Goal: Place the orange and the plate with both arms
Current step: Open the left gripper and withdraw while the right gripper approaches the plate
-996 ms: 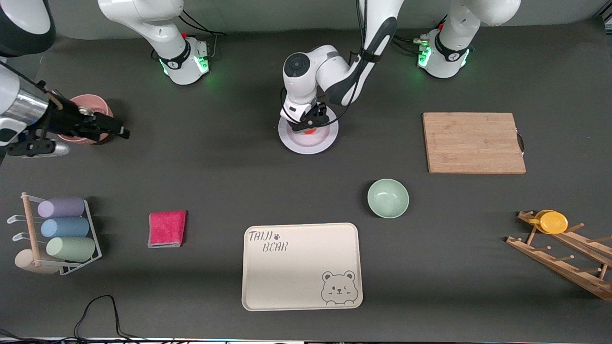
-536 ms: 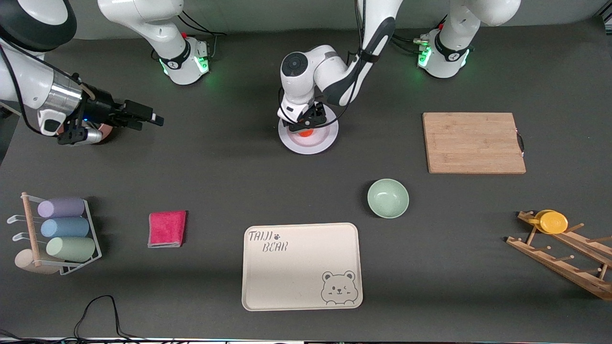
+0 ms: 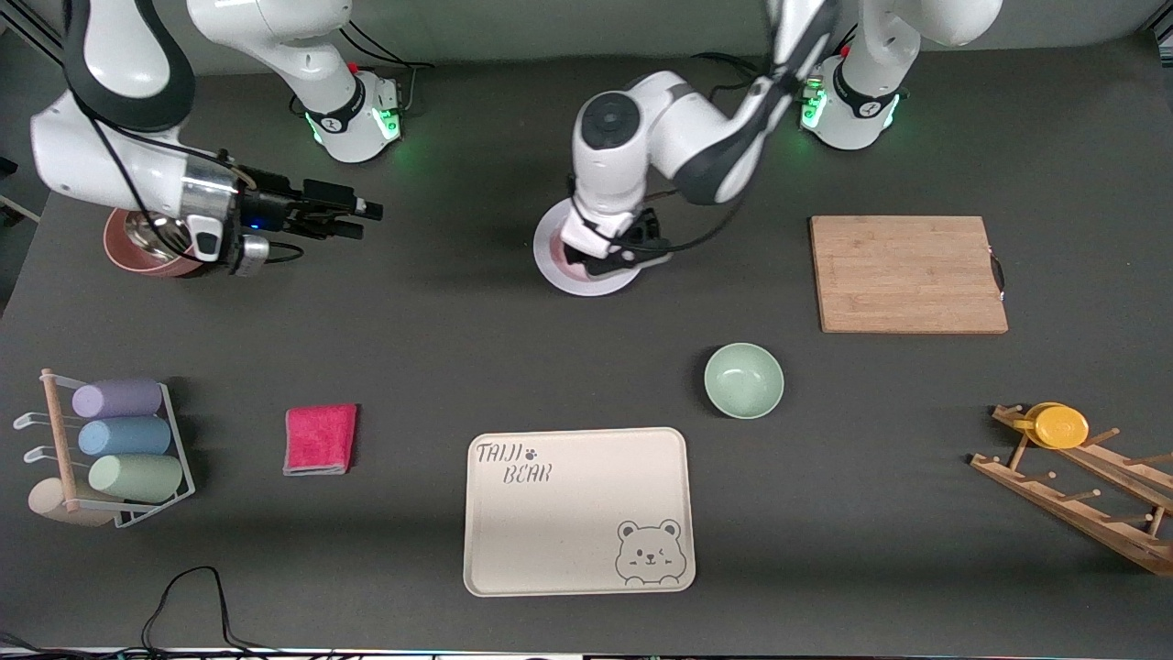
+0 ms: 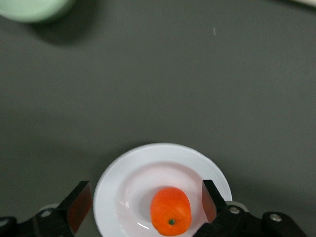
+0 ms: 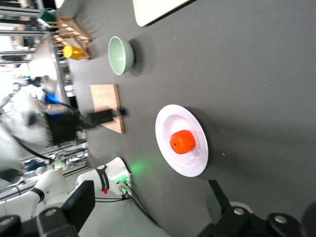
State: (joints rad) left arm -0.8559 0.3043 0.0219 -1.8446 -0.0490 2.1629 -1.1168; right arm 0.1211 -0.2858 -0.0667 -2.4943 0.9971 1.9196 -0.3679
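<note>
The orange point(image 4: 171, 211) lies on the pale plate point(image 4: 123, 187), which sits on the table midway between the two arm bases. My left gripper point(image 4: 144, 195) hangs open over the plate, its fingers wide on either side of the orange and not touching it. In the front view the left gripper point(image 3: 629, 258) covers the orange, and only part of the plate point(image 3: 557, 271) shows. My right gripper point(image 3: 362, 218) is open and empty over bare table, between a pink bowl and the plate. The right wrist view shows the orange point(image 5: 182, 142) on the plate point(image 5: 170, 126).
A mint-green bowl point(image 3: 743, 380) and a cream bear-printed tray point(image 3: 577, 440) lie nearer the front camera than the plate. A wooden cutting board point(image 3: 907, 273) and a wooden rack with a yellow mug point(image 3: 1060, 426) are at the left arm's end. A pink cloth point(image 3: 320, 438), a cup rack point(image 3: 110, 449) and a pink bowl point(image 3: 137, 252) are at the right arm's end.
The left gripper has shifted and risen over the plate, leaving the orange lying on it. The right arm has swung from the table's end toward the plate.
</note>
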